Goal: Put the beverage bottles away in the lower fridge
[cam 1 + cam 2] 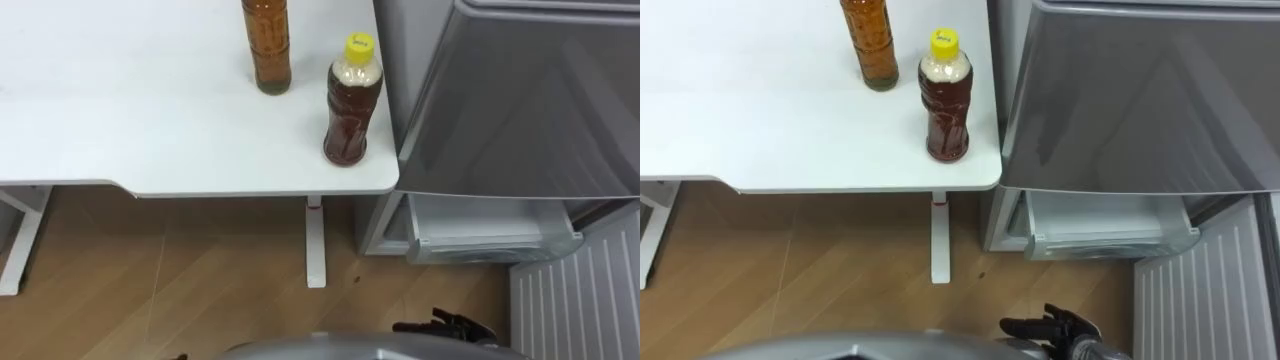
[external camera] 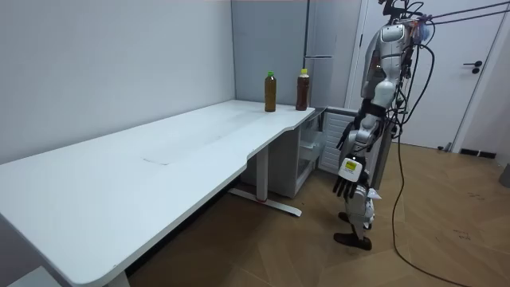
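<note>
- The right robot hand (image 1: 440,326) is low at the near right of the eye views, above the wooden floor (image 1: 200,285). Its fingers are loosely spread and hold nothing.
- The left robot hand (image 2: 344,185) hangs beside the thigh in the room view, with its fingers straight down and empty.
- The robot stands on the floor facing the end of the desk (image 1: 120,120) that meets the fridge (image 1: 530,100), back from the desk's near edge.
- A white desk leg (image 1: 316,240) stands under the desk's near right corner, between the right robot hand and the desk's near edge.
- The yellow-capped bottle (image 1: 352,100) holds a dark brown drink. It stands upright at the desk's near right corner, close to both edges.
- The amber bottle (image 1: 268,45) stands upright farther in from the near edge and to the left of the yellow-capped bottle, apart from it. Its cap is green in the room view.
- The fridge is grey and stands just beside the desk's right edge, with its upper door shut.
- The lower compartment (image 1: 490,228) is open, and a pale drawer shows under the upper door.
- The lower door (image 1: 578,290) stands open at the far right, ribbed inner face showing, near the right robot hand.
</note>
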